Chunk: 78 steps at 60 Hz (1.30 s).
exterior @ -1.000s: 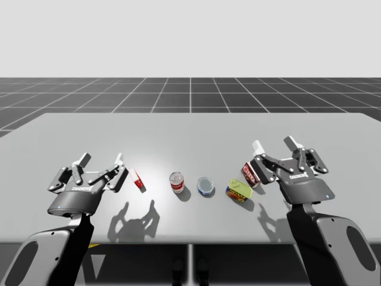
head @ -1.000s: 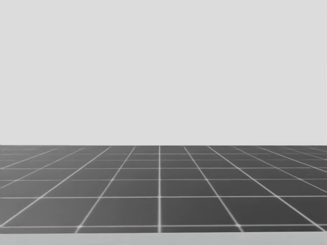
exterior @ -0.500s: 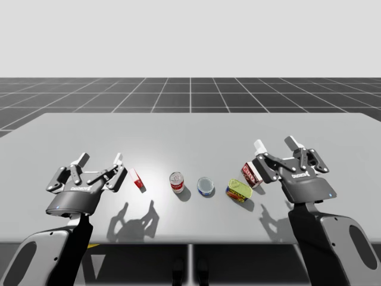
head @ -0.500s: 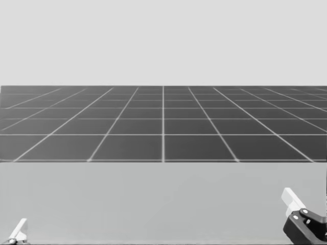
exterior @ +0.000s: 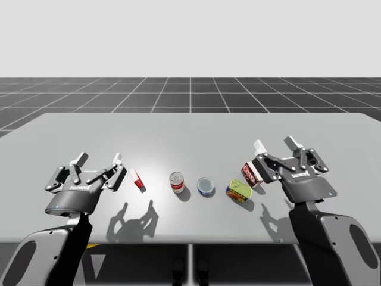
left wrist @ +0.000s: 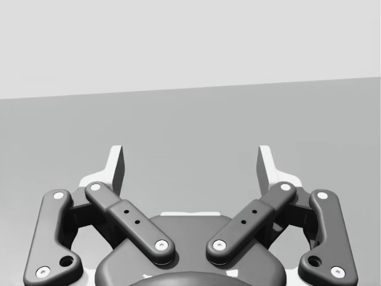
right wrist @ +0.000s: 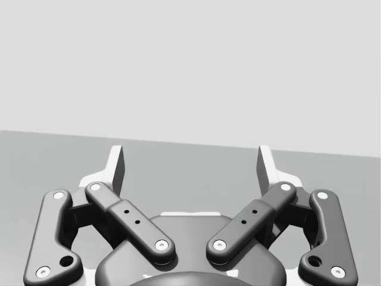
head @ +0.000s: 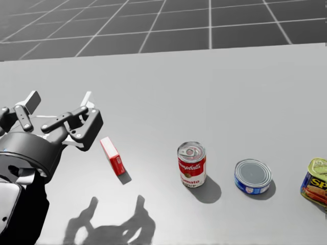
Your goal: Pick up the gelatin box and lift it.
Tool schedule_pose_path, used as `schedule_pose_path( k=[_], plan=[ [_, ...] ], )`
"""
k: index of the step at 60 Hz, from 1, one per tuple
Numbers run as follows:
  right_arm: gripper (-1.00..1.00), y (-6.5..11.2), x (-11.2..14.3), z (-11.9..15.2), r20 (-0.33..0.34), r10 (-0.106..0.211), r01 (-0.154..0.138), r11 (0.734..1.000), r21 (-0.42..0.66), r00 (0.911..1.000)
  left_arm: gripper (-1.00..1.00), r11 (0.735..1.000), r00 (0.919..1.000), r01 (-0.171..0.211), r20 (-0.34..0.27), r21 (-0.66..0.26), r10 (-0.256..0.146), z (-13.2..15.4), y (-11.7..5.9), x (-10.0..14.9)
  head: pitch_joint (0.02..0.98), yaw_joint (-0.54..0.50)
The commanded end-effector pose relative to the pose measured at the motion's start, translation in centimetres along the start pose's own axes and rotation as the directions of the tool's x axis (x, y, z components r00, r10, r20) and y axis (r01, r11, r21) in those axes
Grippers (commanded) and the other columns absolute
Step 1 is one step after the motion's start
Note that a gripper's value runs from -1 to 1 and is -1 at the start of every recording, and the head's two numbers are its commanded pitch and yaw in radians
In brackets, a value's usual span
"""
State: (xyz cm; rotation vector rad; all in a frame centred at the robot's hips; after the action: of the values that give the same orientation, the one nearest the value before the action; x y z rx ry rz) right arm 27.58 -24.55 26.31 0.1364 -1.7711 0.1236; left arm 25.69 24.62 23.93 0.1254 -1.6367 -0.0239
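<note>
Left gripper [exterior: 100,159] and right gripper [exterior: 275,143] both spread wide open!
Red box [exterior: 137,180] stands tilted on the table [exterior: 190,137], just beside the left gripper, not touching.

You're looking at a red gelatin box [head: 112,156], a red-and-white can [head: 191,164] and a blue tin [head: 253,176] sitting on a grey counter [head: 230,92].

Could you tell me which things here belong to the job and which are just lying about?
Job: bright red box, left end effector open beside it.
Lying about: red-and-white can, flat blue can, yellow can, dark red box.
</note>
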Motion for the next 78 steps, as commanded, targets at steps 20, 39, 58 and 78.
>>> schedule_pose_path(
  k=[20, 39, 58, 78],
  plan=[
    [-1.0, 0.5, -0.3, -0.2, -0.019, 0.007, -0.007, 1.0, 0.013, 0.9998, -1.0, 0.999, 0.9989, -0.046, -0.009, -0.03, 0.045, 0.1, 0.1, 0.5, 0.821, 0.36],
    [-1.0, 0.5, -0.4, -0.2, -0.02, 0.01, -0.01, 1.0, 0.006, 0.9998, -1.0, 0.982, 0.9981, -0.052, 0.024, -0.18, 0.057, 1.6, 0.3, 3.0, 0.807, 0.37],
    [-1.0, 0.7, -0.5, -0.2, -0.025, 0.018, -0.018, 1.0, -0.003, 0.9995, -1.0, 0.905, 0.9932, -0.114, -0.069, -0.41, 0.094, 1.5, 2.5, 2.1, 0.805, 0.38],
    [-1.0, 0.7, -0.5, -0.2, -0.023, 0.018, -0.018, 1.0, -0.002, 0.9996, -1.0, 0.807, 0.9939, -0.071, -0.11, -0.586, 0.008, 0.0, 4.4, -3.7, 0.799, 0.38]
  ],
)
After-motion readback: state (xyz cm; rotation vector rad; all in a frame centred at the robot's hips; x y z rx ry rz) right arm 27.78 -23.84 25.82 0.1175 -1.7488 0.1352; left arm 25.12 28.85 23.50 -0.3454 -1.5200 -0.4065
